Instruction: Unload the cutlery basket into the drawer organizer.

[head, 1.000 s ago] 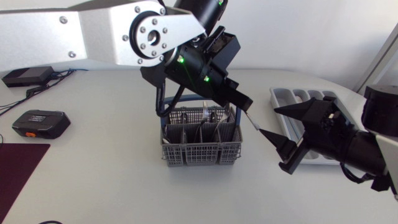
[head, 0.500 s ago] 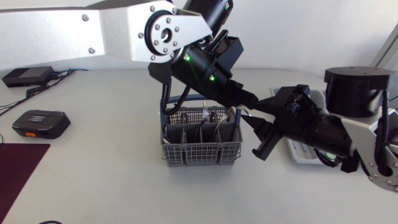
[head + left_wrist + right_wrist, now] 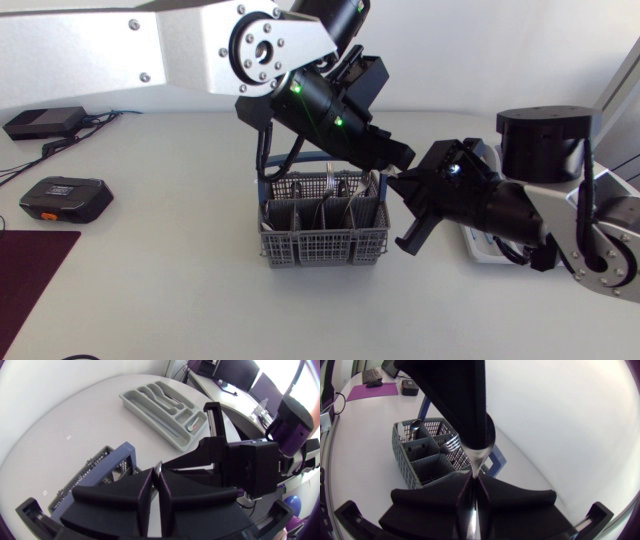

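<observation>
Mid-air handover, just above the right end of the cutlery basket [image 3: 325, 246]. Left gripper [image 3: 155, 473] jaws clamped on the spoon [image 3: 477, 463] near its bowl; right gripper [image 3: 474, 483] jaws pinched on its handle. Judgement: left lets go only once right's hold is firm. The drawer organizer [image 3: 148, 416] lies behind the right arm. The basket's blue handle [image 3: 495, 463] sits close beneath. A black box [image 3: 66, 198] stands well apart on the worktop [image 3: 150, 290].

One cutlery basket [image 3: 324, 245], one drawer organizer [image 3: 159, 404] to its right, two grippers above it, left gripper [image 3: 155, 477] and right gripper [image 3: 473, 482], one spoon [image 3: 478, 452] between them, two black boxes [image 3: 45, 122] [image 3: 65, 198] to its left, one maroon mat [image 3: 30, 270].
</observation>
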